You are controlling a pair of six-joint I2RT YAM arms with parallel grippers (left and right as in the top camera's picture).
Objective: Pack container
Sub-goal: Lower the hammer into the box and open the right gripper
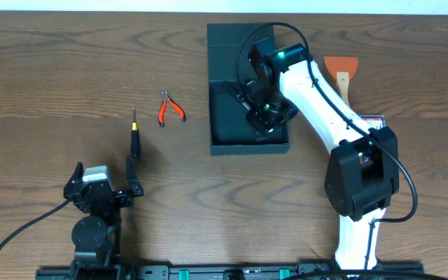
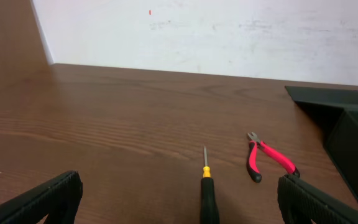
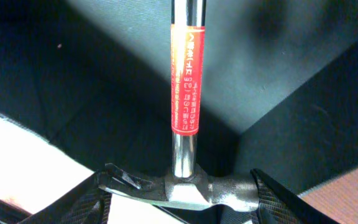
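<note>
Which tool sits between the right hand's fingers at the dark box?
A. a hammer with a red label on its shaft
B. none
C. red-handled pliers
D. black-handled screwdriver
A: the right wrist view shows the head of the hammer between the fingers of the right hand, while the pliers and screwdriver lie on the table.

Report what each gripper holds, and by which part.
The right gripper holds a hammer by its metal head, inside the container. The left gripper is open and holds nothing.
</note>
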